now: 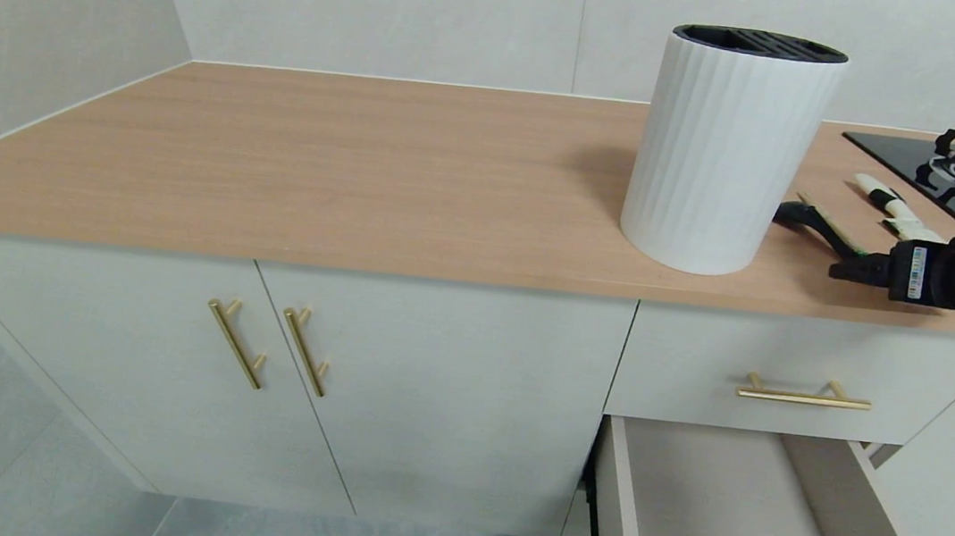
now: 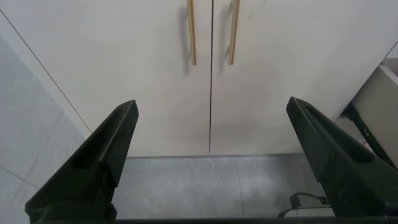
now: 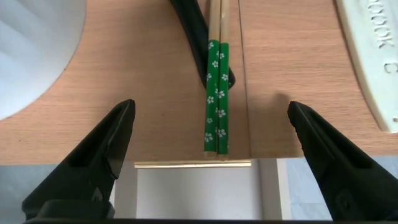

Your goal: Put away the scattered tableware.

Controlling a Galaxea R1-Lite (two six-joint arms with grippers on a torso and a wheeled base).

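Note:
A pair of wooden chopsticks (image 3: 216, 93) with green flowered ends lies on the wooden counter (image 1: 380, 176), over a black utensil handle (image 3: 198, 37). My right gripper (image 3: 214, 158) is open at the counter's front edge, and the chopsticks' green ends point into the gap between its fingers (image 3: 93, 162). In the head view the right gripper (image 1: 846, 271) sits just right of the white ribbed holder (image 1: 729, 153), beside the black utensil (image 1: 805, 218). A white-handled knife (image 1: 893, 207) lies farther back. My left gripper (image 2: 211, 162) is open, low in front of the cabinet doors (image 2: 211, 93).
A black hob (image 1: 921, 166) sits at the counter's back right. Below the counter a drawer with a gold handle (image 1: 803, 397) is closed, and the drawer (image 1: 736, 522) under it is pulled out. Two cabinet doors with gold handles (image 1: 266, 347) stand to the left.

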